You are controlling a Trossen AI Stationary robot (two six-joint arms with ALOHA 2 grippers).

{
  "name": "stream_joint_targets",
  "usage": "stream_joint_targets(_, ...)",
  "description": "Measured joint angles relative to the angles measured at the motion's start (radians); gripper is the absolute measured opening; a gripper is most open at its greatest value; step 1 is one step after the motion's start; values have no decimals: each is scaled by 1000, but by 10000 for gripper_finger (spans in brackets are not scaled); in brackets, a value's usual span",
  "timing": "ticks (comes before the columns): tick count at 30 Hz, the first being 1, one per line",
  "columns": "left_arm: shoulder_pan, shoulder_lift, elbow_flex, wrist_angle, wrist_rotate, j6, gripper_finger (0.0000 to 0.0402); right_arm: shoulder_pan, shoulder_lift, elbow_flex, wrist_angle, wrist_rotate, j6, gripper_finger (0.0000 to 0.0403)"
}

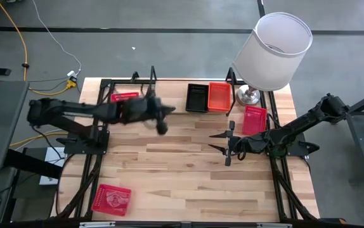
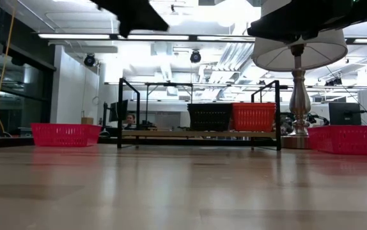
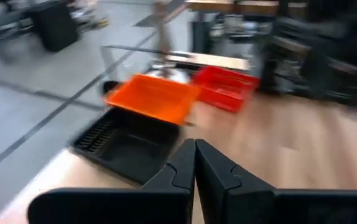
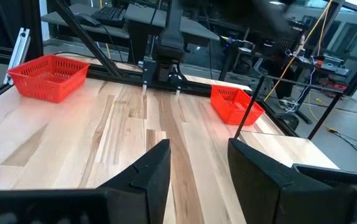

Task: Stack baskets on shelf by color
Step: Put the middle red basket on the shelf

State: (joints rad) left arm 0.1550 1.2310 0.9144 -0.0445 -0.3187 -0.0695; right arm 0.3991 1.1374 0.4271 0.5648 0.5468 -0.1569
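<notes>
Baskets (image 1: 208,97) of rectangular plastic mesh sit on the rod-framed shelf (image 1: 169,83); left gripper (image 3: 195,163) closed empty, right gripper (image 4: 198,163) spread empty.

At center frame, a black shelf (image 2: 199,134) holds a black basket (image 2: 209,117) beside an orange basket (image 2: 254,117). Red baskets sit at far left (image 2: 65,134) and far right (image 2: 350,138). A lamp (image 2: 298,70) stands at upper right.

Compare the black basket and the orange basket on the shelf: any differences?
The black basket is dark; the orange basket is bright. Seen from above, the black one lies nearer the left arm's side, the orange one nearer the lamp. Both sit side by side on the shelf, alike in shape and height.
</notes>
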Motion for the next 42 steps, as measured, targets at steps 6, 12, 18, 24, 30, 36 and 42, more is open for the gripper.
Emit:
stream_joint_targets(6, -236, -109, -281, 302, -30, -94, 0, 0, 0, 0, -6, -1, 30, 149)
stream_joint_targets(12, -402, -114, -546, 798, -108, -25, 0, 0, 0, 0, -11, -2, 45, 149)
stream_joint_targets(18, -416, -141, -586, 857, -220, 26, 0, 0, 1, 0, 38, -71, 19, 149)
stream_joint_targets(24, -415, -186, -566, 854, -221, 175, 0, 0, 21, 1, 184, -271, -92, 149)
stream_joint_targets(30, -415, -232, -544, 844, -219, 255, 0, -1, 11, 147, -178, -117, 104, 149)
stream_joint_targets(36, -415, -238, -543, 744, -217, 248, 0, -6, 129, 511, -1350, -28, 712, 149)
stream_joint_targets(42, -418, -238, -543, 742, -207, 222, 0, -16, 264, 552, -1835, -100, 1205, 149)
